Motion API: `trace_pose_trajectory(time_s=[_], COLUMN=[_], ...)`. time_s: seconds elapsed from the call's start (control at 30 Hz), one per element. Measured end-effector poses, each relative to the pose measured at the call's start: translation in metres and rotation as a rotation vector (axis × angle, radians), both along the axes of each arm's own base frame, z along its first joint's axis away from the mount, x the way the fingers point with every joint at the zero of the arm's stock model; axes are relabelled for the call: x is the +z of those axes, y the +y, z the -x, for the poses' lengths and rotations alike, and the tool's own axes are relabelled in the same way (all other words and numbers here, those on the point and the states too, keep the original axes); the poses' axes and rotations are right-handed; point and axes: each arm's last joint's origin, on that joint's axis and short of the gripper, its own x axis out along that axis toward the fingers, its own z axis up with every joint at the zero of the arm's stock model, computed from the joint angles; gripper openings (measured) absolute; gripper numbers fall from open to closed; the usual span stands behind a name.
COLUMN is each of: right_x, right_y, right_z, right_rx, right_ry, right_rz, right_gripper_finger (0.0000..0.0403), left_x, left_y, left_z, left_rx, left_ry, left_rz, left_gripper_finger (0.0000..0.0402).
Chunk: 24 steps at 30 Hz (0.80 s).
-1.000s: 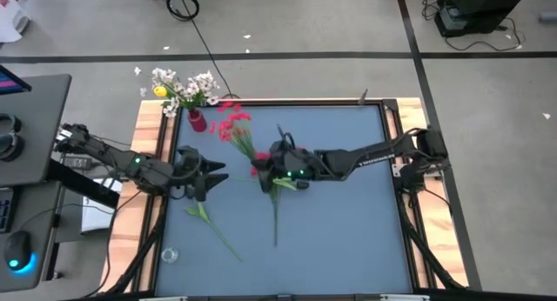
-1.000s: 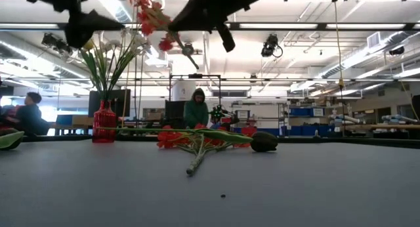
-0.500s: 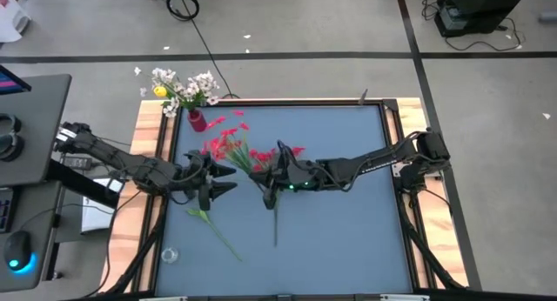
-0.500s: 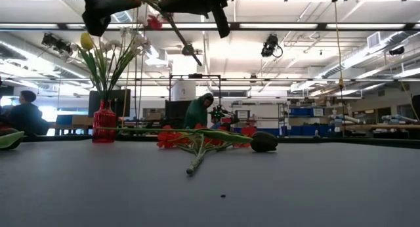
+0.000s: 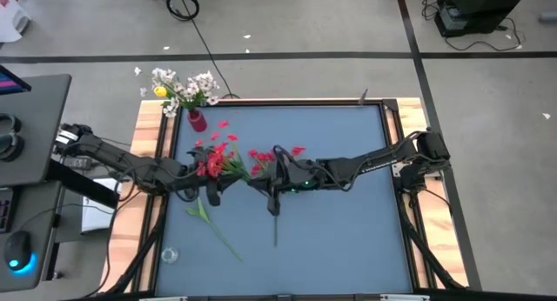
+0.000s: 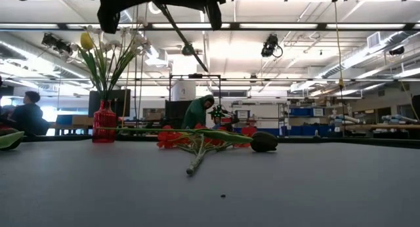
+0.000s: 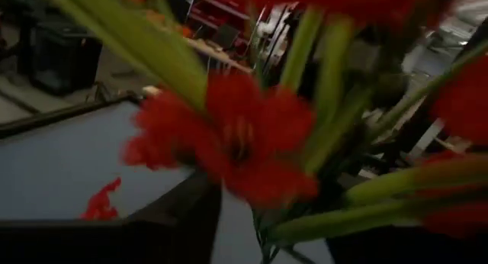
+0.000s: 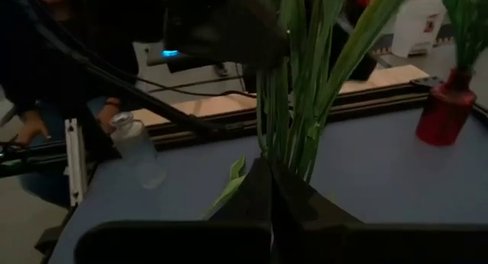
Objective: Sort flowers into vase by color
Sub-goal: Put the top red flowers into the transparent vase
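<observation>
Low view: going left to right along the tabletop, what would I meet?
Green leaf tip at the edge → red vase of white and yellow flowers → red flowers lying on the table → dark green bud-like end.

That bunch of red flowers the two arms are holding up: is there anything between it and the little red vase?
Nothing visible. The red flowers hang above bare table; the red vase stands beyond, near the far left corner, already holding white and yellow flowers.
</observation>
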Motion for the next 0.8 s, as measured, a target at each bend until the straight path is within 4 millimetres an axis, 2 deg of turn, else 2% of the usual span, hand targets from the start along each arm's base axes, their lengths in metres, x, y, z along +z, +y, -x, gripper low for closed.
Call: trace_pose_trajectory(time_s=[0.13,0.23,0.27,0.4,0.53,0.8], right_x=[-0.001,-0.001,-0.001,-0.001,-0.003,-0.010], right_y=[0.000,-0.001,-0.001,0.000,-0.003,-0.003], right_z=[0.000,0.000,0.000,0.000,0.001,0.003], right_rx=[-0.003,-0.041,-0.058,-0.097,-0.126,-0.147], right_ry=[0.007,0.008,0.007,-0.005,0.015,0.089], right_rz=[0.000,-0.023,-0.040,-0.125,-0.159,-0.230], right_gripper_finger=[0.0019,0.0049,0.0061,0.0102,0.0126,0.0128], left_x=[0.001,0.000,-0.001,-0.004,-0.007,0.032], left_y=[0.000,-0.003,-0.004,-0.010,-0.018,-0.021], left_z=[0.000,0.000,0.001,0.010,0.026,0.058], left_rx=[-0.013,-0.073,-0.096,-0.228,-0.379,-0.512], left_ry=[0.001,0.022,0.030,0.086,0.235,0.442], left_rz=[-0.045,-0.102,-0.111,-0.145,-0.193,-0.295], left_gripper_finger=[0.0098,0.0026,0.0017,0.0017,0.0015,0.0013])
